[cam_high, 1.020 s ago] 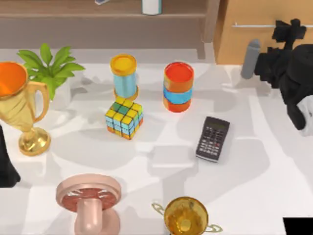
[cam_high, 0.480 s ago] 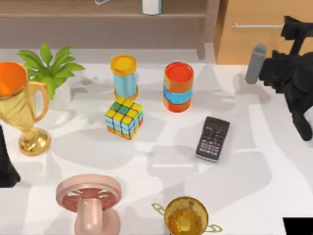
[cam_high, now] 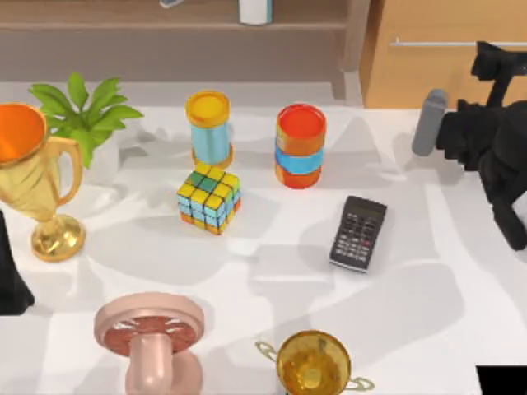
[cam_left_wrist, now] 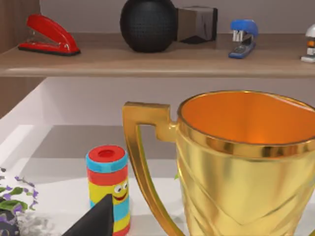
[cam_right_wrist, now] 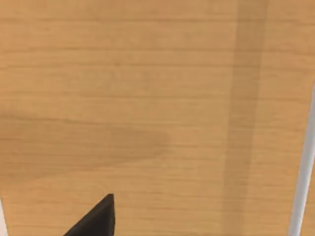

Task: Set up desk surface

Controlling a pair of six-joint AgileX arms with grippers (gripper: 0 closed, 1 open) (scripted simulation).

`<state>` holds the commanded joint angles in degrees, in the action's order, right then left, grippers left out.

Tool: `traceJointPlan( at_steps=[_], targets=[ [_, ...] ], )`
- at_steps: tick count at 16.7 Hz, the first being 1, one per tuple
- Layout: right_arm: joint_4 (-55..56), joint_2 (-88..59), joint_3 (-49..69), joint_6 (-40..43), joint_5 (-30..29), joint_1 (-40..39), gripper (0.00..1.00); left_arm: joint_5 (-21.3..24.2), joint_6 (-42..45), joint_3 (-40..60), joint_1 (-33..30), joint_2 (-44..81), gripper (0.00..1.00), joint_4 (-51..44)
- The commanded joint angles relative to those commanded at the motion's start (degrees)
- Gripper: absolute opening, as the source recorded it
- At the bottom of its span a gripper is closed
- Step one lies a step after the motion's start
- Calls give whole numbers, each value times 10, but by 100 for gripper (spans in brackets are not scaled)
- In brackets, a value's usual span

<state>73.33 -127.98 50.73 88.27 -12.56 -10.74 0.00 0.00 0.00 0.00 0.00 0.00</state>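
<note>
Top view, near edge: gold cup (cam_high: 313, 362) with an empty bowl beside a pink stand (cam_high: 150, 339) on the desk surface (cam_high: 247, 271). Mid-table: calculator (cam_high: 359, 233), colour cube (cam_high: 208, 197), two banded cans (cam_high: 300, 145). Left: gold trophy (cam_high: 33, 177), plant (cam_high: 86, 111). Left wrist view adds the trophy's empty orange bowl (cam_left_wrist: 246, 123), shelf with red stapler (cam_left_wrist: 48, 34). Right gripper (cam_high: 494, 66) at the wood cabinet (cam_right_wrist: 147, 98); can't tell finger state. Left arm (cam_high: 10, 280) parked at left edge.

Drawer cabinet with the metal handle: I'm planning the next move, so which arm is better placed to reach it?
Probably the right. Its gripper hangs in front of the light-wood drawer cabinet, by the handle. The left arm sits at the desk surface's far left edge, on the near side of the gold trophy.
</note>
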Motion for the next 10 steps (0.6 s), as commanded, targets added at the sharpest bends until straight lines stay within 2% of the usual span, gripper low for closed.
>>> traceJointPlan(
  at_steps=[5,10],
  targets=[
    [12,19,3,-43,-38,-45,100,0,0,0,0,0,100,0],
    [-3,52,57,-202,-129,-159,100,0,0,0,0,0,100,0]
  ],
)
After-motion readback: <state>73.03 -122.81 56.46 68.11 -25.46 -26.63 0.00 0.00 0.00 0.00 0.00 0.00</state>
